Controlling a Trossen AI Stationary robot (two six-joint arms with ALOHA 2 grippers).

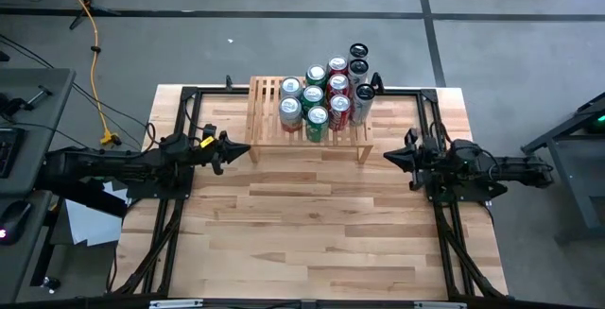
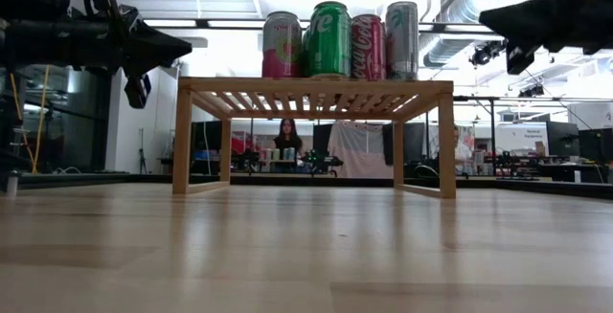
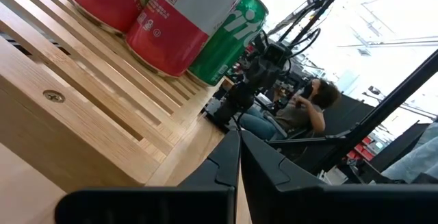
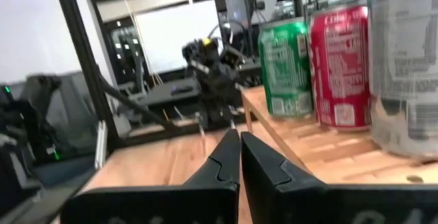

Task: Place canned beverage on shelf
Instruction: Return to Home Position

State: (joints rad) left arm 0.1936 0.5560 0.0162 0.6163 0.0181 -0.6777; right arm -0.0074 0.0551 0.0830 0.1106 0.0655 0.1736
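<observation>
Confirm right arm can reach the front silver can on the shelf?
Probably yes: right gripper, jaws shut, hangs off the shelf's right end; silver can stands at that edge, nothing between.

A robotics lab: bare grey concrete floor (image 1: 284, 44) with a loose yellow cable (image 1: 94, 52) at ten o'clock, exposed silver ceiling ducts (image 2: 467, 7), a seated person (image 2: 285, 135) among cluttered workbenches.

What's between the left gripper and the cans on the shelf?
Nothing visible. The left gripper, fingers shut, sits by the front-left corner of the shelf. Only bare slats lie between it and the cans, grouped toward the shelf's right end. The right gripper sits off the front-right corner, also unobstructed.
</observation>
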